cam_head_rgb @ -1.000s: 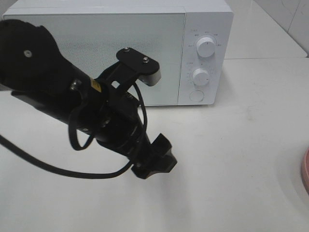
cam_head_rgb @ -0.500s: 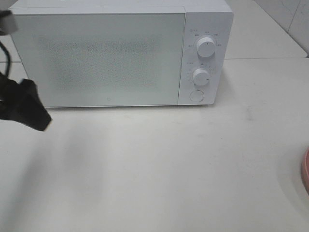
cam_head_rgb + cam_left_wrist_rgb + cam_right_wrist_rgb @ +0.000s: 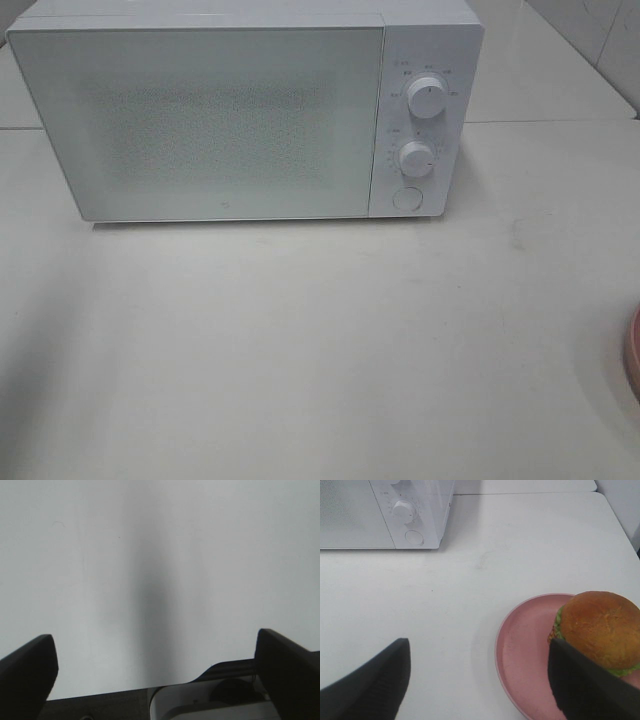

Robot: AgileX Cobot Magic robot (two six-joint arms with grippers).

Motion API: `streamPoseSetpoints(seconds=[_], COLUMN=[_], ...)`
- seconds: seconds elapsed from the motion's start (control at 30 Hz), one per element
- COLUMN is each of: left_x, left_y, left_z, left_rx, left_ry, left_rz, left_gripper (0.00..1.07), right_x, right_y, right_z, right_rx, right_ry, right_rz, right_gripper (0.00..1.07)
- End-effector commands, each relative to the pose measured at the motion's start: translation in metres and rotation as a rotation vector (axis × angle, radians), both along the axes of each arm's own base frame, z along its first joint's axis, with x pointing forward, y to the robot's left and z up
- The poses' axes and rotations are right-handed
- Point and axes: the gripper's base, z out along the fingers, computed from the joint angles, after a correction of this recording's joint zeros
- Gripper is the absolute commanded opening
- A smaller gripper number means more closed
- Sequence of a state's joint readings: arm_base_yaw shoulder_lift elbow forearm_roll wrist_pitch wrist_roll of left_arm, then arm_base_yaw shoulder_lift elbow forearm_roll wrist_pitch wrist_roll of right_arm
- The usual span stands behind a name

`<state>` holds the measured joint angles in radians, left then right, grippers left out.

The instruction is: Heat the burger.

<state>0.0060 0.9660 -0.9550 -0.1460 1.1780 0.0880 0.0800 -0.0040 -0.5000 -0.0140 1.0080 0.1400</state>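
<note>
The burger is seen on a pink plate on the white counter — well apart from the white microwave, whose door is closed. The right tool is held over the counter with its jaws apart, nothing between them. The left tool is also spread wide — only bare surface is seen under it.
</note>
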Motion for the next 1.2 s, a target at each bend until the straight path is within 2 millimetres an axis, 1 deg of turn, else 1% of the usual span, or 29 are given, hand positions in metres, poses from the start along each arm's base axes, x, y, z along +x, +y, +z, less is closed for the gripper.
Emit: streamPoseSetpoints(seconds=[0.03,0.07,0.1,0.13,0.17,0.2,0.23,0.27,0.3,0.33,0.37,0.4,0.43,0.47,0.5,0.53,0.57,0.6,0.63,0.67,0.73,0.77,0.8,0.83,0.9,0.97,1.2], left_x=[-0.028,-0.042,-0.042,-0.049,-0.049,-0.065,-0.073,-0.073,-0.085,-0.097,-0.097,-0.105,-0.105,-0.109,-0.115,-0.115,-0.121,-0.121,-0.123,-0.128,-0.129,-0.136,-0.136,-0.143,-0.145,-0.153,-0.165], left_y=[0.002,0.002,0.002,0.002,0.002,0.002,0.002,0.002,0.002,0.002,0.002,0.001,0.001,0.001,0.001,0.001,0.002,0.002,0.002,0.002,0.001,0.001,0.001,0.002,0.002,0.003,0.004], left_z=[0.016,0.023,0.023,0.027,0.027,0.033,0.035,0.035,0.034,0.027,0.027,0.015,0.015,0.007,-0.008,-0.008,-0.021,-0.021,-0.027,-0.039,-0.042,-0.043,-0.043,-0.045,-0.047,-0.056,-0.056], left_rx=[0.014,0.015,0.015,0.015,0.015,0.015,0.015,0.015,0.015,0.013,0.013,0.01,0.01,0.01,0.009,0.009,0.008,0.008,0.008,0.006,-0.003,-0.011,-0.011,0.001,0.007,0.027,0.027], left_ry=[-0.095,-0.156,-0.156,-0.184,-0.184,-0.251,-0.278,-0.278,-0.322,-0.349,-0.349,-0.359,-0.359,-0.362,-0.371,-0.371,-0.392,-0.392,-0.4,-0.423,-0.447,-0.507,-0.507,-0.542,-0.546,-0.531,-0.607], left_rz=[0.023,0.023,0.023,0.024,0.024,0.024,0.024,0.024,0.026,0.027,0.027,0.027,0.027,0.028,0.031,0.031,0.034,0.034,0.036,0.039,0.042,0.044,0.044,0.046,0.047,0.047,0.057], left_gripper=[1.0,1.0,1.0,1.0,1.0,1.0,1.0,1.0,1.0,1.0,1.0,1.0,1.0,1.0,1.0,1.0,1.0,1.0,1.0,1.0,1.0,1.0,1.0,1.0,1.0,1.0,1.0], right_x=[-0.003,-0.003,-0.003,-0.003,-0.003,-0.003,-0.003,-0.003,-0.003,-0.003,-0.003,-0.003,-0.003,-0.003,-0.003,-0.003,-0.003,-0.003,-0.003,-0.003,-0.003,-0.003,-0.003,-0.003,-0.003,-0.003,-0.003], right_y=[0.0,0.0,0.0,0.0,0.0,0.0,0.0,0.0,0.0,0.0,0.0,0.0,0.0,0.0,0.0,0.0,0.0,0.0,0.0,0.0,0.0,0.0,0.0,0.0,0.0,0.0,0.0], right_z=[0.0,0.0,0.0,0.0,0.0,0.0,0.0,0.0,0.0,0.0,0.0,0.0,0.0,0.0,0.0,0.0,0.0,0.0,0.0,0.0,0.0,0.0,0.0,0.0,0.0,0.0,0.0], right_rx=[-0.006,-0.006,-0.006,-0.006,-0.006,-0.006,-0.006,-0.006,-0.006,-0.006,-0.006,-0.006,-0.006,-0.006,-0.006,-0.006,-0.006,-0.006,-0.006,-0.006,-0.006,-0.006,-0.006,-0.006,-0.006,-0.006,-0.006], right_ry=[-0.038,-0.038,-0.038,-0.038,-0.038,-0.038,-0.038,-0.038,-0.038,-0.038,-0.038,-0.038,-0.038,-0.038,-0.038,-0.038,-0.038,-0.038,-0.038,-0.038,-0.038,-0.038,-0.038,-0.038,-0.038,-0.038,-0.038], right_rz=[0.004,0.004,0.004,0.004,0.004,0.004,0.004,0.004,0.004,0.004,0.004,0.004,0.004,0.004,0.004,0.004,0.004,0.004,0.004,0.004,0.004,0.004,0.004,0.004,0.004,0.004,0.004], right_gripper=[0.75,0.75,0.75,0.75,0.75,0.75,0.75,0.75,0.75,0.75,0.75,0.75,0.75,0.75,0.75,0.75,0.75,0.75,0.75,0.75,0.75,0.75,0.75,0.75,0.75,0.75,0.75])
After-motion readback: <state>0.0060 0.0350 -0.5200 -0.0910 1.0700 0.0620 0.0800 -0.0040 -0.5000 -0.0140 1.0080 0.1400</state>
